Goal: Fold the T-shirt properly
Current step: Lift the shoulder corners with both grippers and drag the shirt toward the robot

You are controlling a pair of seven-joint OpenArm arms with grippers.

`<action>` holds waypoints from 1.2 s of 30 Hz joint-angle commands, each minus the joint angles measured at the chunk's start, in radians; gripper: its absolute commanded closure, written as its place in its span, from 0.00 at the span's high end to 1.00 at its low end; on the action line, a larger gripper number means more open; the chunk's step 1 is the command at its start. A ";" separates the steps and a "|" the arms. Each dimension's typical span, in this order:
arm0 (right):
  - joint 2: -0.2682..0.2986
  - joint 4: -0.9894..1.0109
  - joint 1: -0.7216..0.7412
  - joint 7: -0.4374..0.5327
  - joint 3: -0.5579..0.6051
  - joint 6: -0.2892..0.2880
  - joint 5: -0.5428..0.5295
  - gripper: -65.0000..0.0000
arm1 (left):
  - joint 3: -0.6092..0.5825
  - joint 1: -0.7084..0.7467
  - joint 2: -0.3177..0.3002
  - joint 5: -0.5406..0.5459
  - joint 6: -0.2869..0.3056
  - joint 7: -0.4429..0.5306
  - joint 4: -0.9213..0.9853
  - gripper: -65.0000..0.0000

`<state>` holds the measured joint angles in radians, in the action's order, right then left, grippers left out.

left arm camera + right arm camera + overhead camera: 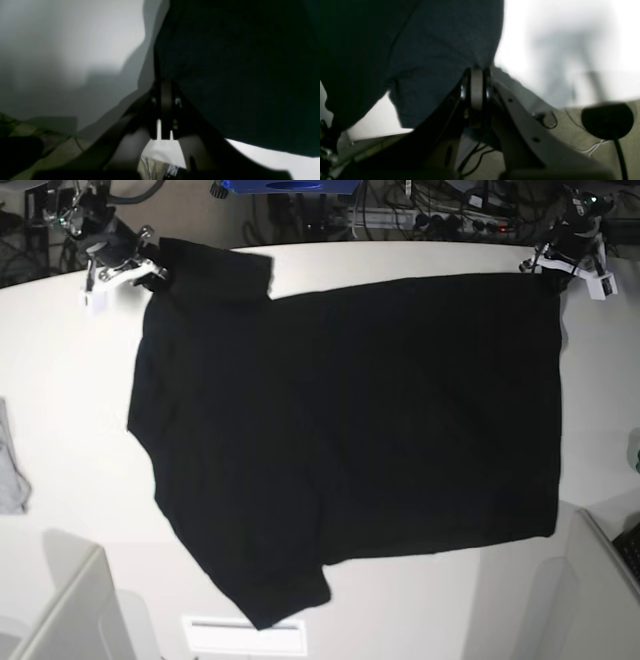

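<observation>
The black T-shirt (350, 430) lies spread across the white table (70, 380), with one sleeve at the far left and the other at the near edge. My right gripper (148, 272) is shut on the shirt's far left corner by the sleeve. In the right wrist view its jaws (477, 71) pinch the edge of the dark cloth (420, 50). At the far right corner my left gripper (545, 268) is shut on the shirt. The left wrist view shows this gripper (165, 83) closed at the edge of the T-shirt (237, 75). No print or label shows.
A small grey cloth (10, 465) lies at the table's left edge. Pale box-like shapes stand at the near left (60, 610) and near right (605, 580). Cables and gear crowd the space behind the far edge (400, 210).
</observation>
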<state>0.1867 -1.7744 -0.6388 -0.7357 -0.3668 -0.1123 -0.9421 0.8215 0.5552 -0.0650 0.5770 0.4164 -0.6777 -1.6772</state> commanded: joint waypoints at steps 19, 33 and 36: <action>-0.026 -0.216 0.087 -0.106 -0.005 0.007 -0.016 0.00 | 0.006 0.115 0.006 0.019 0.002 0.011 -0.275 0.00; -0.028 -0.166 0.377 -0.272 0.004 0.125 -0.016 0.00 | 0.006 -0.004 0.008 0.019 -0.083 0.009 -0.272 0.00; -0.028 -0.114 0.432 -0.289 0.004 0.125 -0.016 0.00 | 0.005 -0.036 0.008 0.019 -0.109 0.002 -0.268 0.00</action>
<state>0.1482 -1.8721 -0.2115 -1.0298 -0.3599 0.0185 -0.9409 0.8227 0.5140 -0.0502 0.5835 0.3130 -0.6933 -1.9308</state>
